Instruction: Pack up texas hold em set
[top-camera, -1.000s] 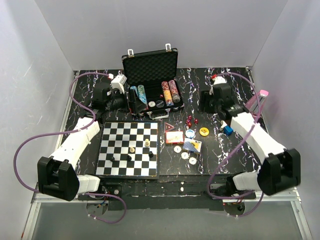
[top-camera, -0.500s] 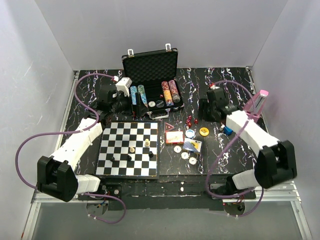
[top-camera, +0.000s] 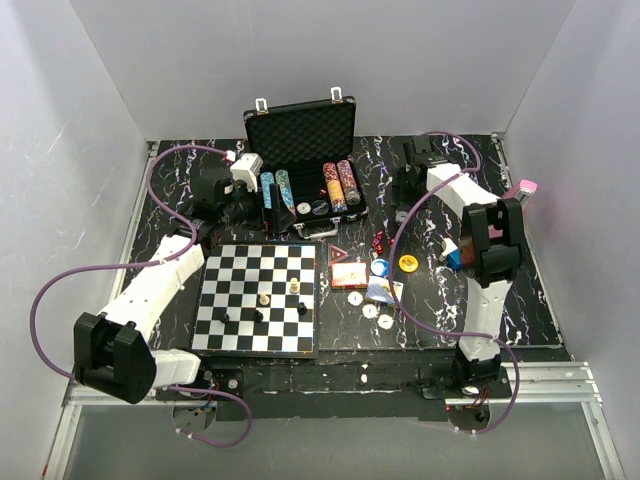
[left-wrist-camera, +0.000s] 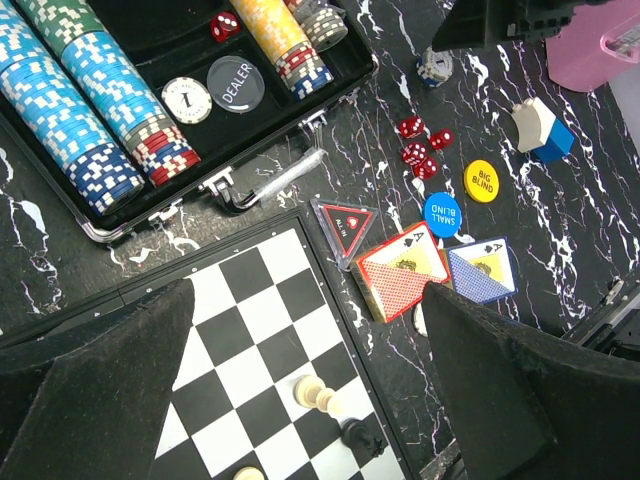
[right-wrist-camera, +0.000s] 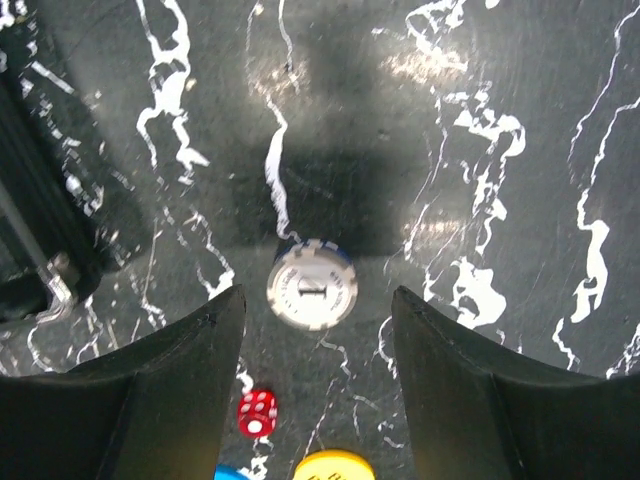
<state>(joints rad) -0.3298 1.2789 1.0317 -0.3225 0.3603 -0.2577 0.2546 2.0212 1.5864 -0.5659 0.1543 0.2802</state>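
Note:
The black briefcase (top-camera: 300, 130) stands open at the back, with chip rows (left-wrist-camera: 95, 90) and a dealer button (left-wrist-camera: 238, 80) in its tray. On the table lie red dice (left-wrist-camera: 415, 148), a yellow button (left-wrist-camera: 481, 178), a blue button (left-wrist-camera: 442, 213), a red card deck (left-wrist-camera: 400, 272) and a blue card deck (left-wrist-camera: 480, 268). My right gripper (right-wrist-camera: 318, 330) is open, its fingers either side of a small white-topped chip stack (right-wrist-camera: 312, 288) right of the case. My left gripper (left-wrist-camera: 310, 400) hangs wide open above the chessboard's back edge, holding nothing.
A chessboard (top-camera: 258, 300) with several pieces fills the front left. A pink metronome (top-camera: 522, 195) stands at the right wall, with a blue-and-white block (top-camera: 455, 253) near it. A triangular marker (left-wrist-camera: 343, 222) lies by the board's corner. A red die (right-wrist-camera: 256, 413) sits near my right gripper's left finger.
The right arm has folded up and its gripper has moved down, to above the chip stack beside the case. The left arm has barely shifted.

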